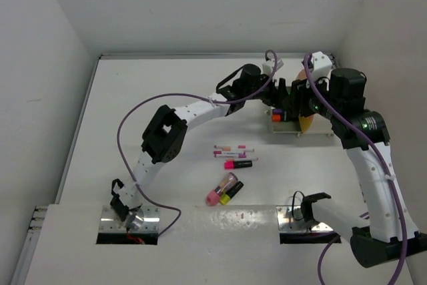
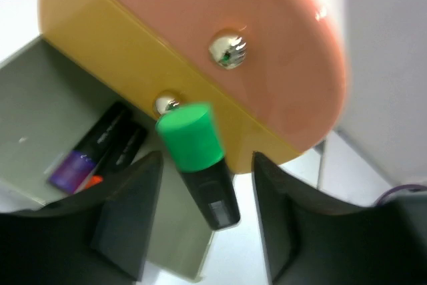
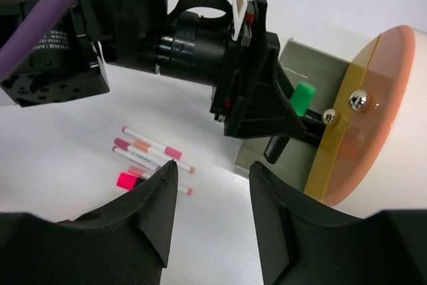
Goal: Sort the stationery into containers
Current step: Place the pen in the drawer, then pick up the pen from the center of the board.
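Item: green highlighter (image 2: 197, 158), toward the worktop's far right corner, above the grey tray (image 2: 40, 111) beside the drum (image 2: 267, 31).
Axis: cap toward the drum's orange face, body back toward your left gripper (image 2: 205, 163).
Left jaws: spread, gap either side.
Right gripper (image 3: 212, 171): spread, empty, farther off.
Only the left wrist view shows those gaps.

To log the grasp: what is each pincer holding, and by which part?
The right pincer holds nothing. The green-capped black plastic highlighter sits between the fingers of the left pincer, but gaps show beside its barrel, so a hold cannot be told.
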Controlling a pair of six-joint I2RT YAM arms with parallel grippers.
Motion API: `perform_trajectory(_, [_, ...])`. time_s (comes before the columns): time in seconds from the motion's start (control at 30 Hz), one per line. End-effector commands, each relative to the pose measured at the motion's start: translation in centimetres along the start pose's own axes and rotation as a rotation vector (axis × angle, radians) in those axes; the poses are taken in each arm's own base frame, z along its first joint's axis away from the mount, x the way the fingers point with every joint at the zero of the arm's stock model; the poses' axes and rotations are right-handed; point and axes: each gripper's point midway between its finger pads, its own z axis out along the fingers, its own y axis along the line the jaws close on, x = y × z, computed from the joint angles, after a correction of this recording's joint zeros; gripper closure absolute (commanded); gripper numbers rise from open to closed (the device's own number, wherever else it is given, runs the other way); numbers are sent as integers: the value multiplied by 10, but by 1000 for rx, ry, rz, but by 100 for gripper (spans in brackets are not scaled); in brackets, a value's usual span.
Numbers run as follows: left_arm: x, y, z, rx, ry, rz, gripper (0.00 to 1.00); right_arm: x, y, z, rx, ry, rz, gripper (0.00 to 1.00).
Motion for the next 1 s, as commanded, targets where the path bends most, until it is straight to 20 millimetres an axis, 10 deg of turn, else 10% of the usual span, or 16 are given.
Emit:
perform_trajectory(0.0, [-22, 14, -2, -12, -56, 31, 26, -1, -5, -1, 17, 2, -24, 53])
perform_trajectory(0.23, [-79, 13, -32, -33, -122, 145, 9, -8, -3, -2, 10, -30, -21, 57])
perform_trajectory(0.47, [-160, 81, -161, -291, -174, 159, 10, 30, 33, 8, -267, 168, -271, 68])
perform_trajectory(0.63, [-144, 94, -237, -389, -10, 193, 7, 104, 61, 49, -389, 463, -515, 72])
perform_trajectory(0.97, [-46, 111, -327, -458, 211, 18, 7, 214, 109, 94, -543, 697, -696, 75])
